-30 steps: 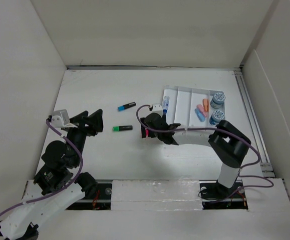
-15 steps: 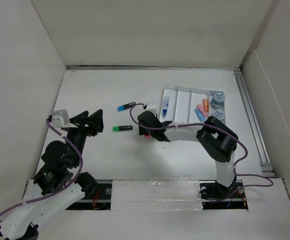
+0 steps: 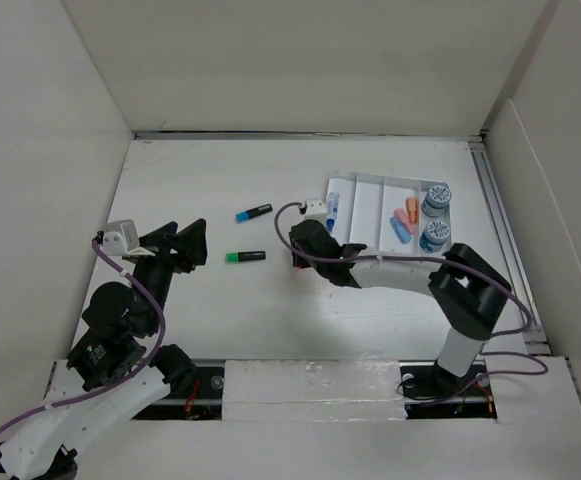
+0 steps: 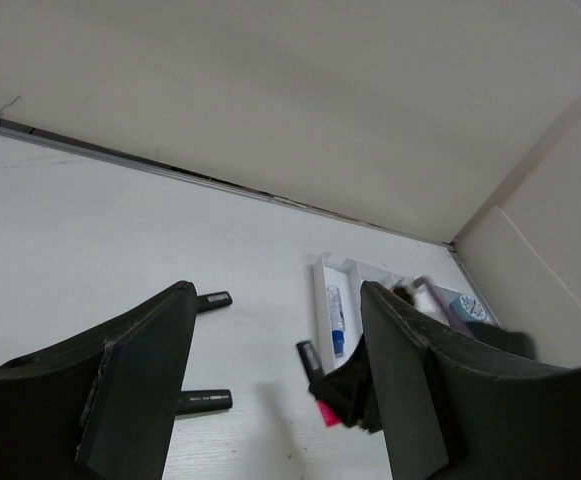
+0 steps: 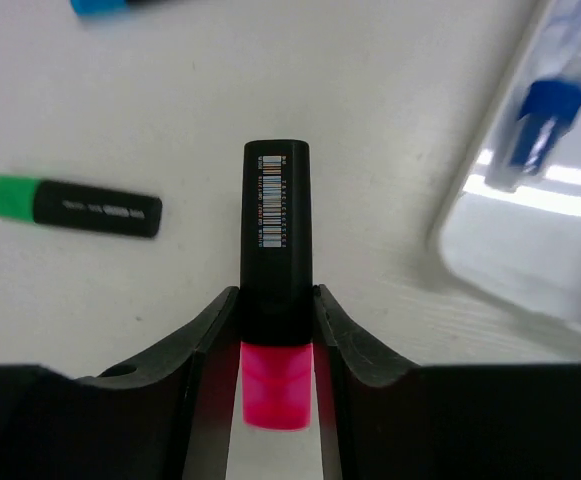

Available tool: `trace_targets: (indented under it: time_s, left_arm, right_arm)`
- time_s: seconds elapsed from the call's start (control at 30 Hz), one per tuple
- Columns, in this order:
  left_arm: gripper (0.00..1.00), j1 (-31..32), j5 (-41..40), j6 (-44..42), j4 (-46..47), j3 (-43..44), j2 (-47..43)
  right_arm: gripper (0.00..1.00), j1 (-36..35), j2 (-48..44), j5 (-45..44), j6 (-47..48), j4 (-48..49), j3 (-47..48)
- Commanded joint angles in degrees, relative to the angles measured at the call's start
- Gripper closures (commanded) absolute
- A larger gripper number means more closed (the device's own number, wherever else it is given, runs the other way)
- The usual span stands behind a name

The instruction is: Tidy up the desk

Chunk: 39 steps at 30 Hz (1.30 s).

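A robotics lab test cell: a matte-white bench (image 3: 220,310) is boxed in by plain white panels (image 3: 300,60), with a left arm (image 3: 120,310) and a right arm (image 3: 465,290) bolted along its near edge and purple cables (image 3: 400,260) looping off them. The props are staged stationery: a small white tray (image 3: 380,178), a green highlighter (image 3: 245,257), a blue highlighter (image 3: 254,212) and a pink highlighter (image 5: 275,220)
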<state>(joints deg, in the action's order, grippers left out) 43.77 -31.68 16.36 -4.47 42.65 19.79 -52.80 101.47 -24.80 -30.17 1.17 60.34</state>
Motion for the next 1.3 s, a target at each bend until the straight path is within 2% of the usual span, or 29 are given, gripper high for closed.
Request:
trace_targets:
  time_s: [0.0,0.2,0.33,0.43,0.5,0.53,0.6,0.63,0.67,0.73,0.77,0.8,0.83,0.87,0.9,0.93,0.97,1.07,1.1,1.13,1.17,1.2,1.27]
  left_arm:
    - [0.38,-0.09,0.04,-0.45,1.92,-0.29,-0.19]
    - [0.38,-0.09,0.31,-0.54,2.27,-0.38,-1.07]
    - [0.38,-0.09,0.83,-0.54,2.10,-0.20,-0.81]
    - [0.38,-0.09,0.48,-0.54,2.19,-0.29,-0.37]
    - [0.38,-0.09,0.66,-0.45,1.92,-0.03,-0.19]
    - [0.38,-0.09,0.48,-0.54,2.01,-0.20,-0.19]
    - [0.38,-0.09,0.22,-0.63,2.36,-0.38,-0.02]
    - [0.38,-0.09,-0.04,-0.63,2.19,-0.29,0.24]
    - [0.38,-0.09,0.04,-0.54,2.10,-0.12,0.42]
    - [0.38,-0.09,0.13,-0.54,2.01,-0.20,0.51]
    - [0.38,-0.09,-0.05,-0.71,2.18,-0.29,0.51]
    - [0.38,-0.09,-0.39,-0.72,2.36,-0.20,0.69]
    - [0.38,-0.09,-0.40,-0.72,2.36,-0.20,0.69]
    - [0.38,-0.09,-0.40,-0.63,2.01,-0.20,0.86]
    - [0.38,-0.09,-0.31,-0.71,2.01,-0.03,1.04]
    - [0.38,-0.09,-0.31,-0.80,2.10,-0.11,0.78]
    - [0.38,-0.09,-0.57,-0.89,2.44,-0.20,0.69]
    - [0.47,-0.09,-1.10,-1.07,1.92,-0.29,0.60]
    - [0.49,-0.09,-1.10,-1.07,1.83,-0.03,0.25]
    - [0.51,-0.09,-1.19,-1.07,1.83,-0.11,-0.01]
    - [0.55,-0.09,-1.19,-1.15,2.09,-0.29,-0.36]
    - [0.56,-0.09,-1.45,-1.15,2.27,-0.55,-0.63]
    - [0.58,-0.09,-1.28,-1.16,2.27,-0.38,-0.37]
  right_arm:
    - [0.88,6.11,-8.65,-2.89,2.40,6.39,-0.57]
    - [0.91,20.69,-12.26,0.36,2.75,4.02,-3.82]
    - [0.90,25.88,-11.04,2.30,2.05,3.67,-5.05]
    - [0.90,27.48,-9.10,3.26,1.08,4.63,-5.23]
    - [0.86,27.48,-7.52,3.00,0.56,3.85,-4.44]
    - [0.65,28.01,-6.30,3.00,0.38,3.41,-3.31]
    - [0.41,28.01,-5.58,2.56,0.03,2.26,-2.16]
    - [0.26,28.01,-5.84,2.39,0.38,2.43,-1.80]
    - [0.21,27.31,-6.02,1.78,0.90,2.78,-1.71]
    - [0.20,25.99,-7.25,0.89,1.70,3.14,-1.62]
    - [0.21,24.42,-7.86,0.46,2.13,3.49,-1.89]
    - [0.35,22.14,-9.26,1.84,5.09,7.14,-3.37]
    - [0.35,22.12,-9.27,3.25,5.12,7.18,-3.38]
    - [0.49,19.34,-9.53,5.79,7.13,10.40,-3.82]
    - [0.82,17.74,-9.36,8.25,8.10,12.00,-4.17]
    - [0.93,16.07,-7.97,14.28,8.90,13.84,-4.43]
    - [1.00,14.23,-6.82,16.77,10.30,16.91,-4.09]
    - [1.00,7.46,0.88,21.89,11.10,15.98,1.50]
    - [0.96,4.40,2.66,21.90,11.62,14.84,3.45]
    - [0.86,2.98,4.07,21.55,12.24,13.70,5.21]
    - [0.72,1.57,5.65,20.59,13.37,12.21,7.41]
    - [0.45,0.34,6.10,19.36,13.56,11.58,8.30]
    - [0.24,-2.39,6.89,16.45,15.13,9.74,9.88]
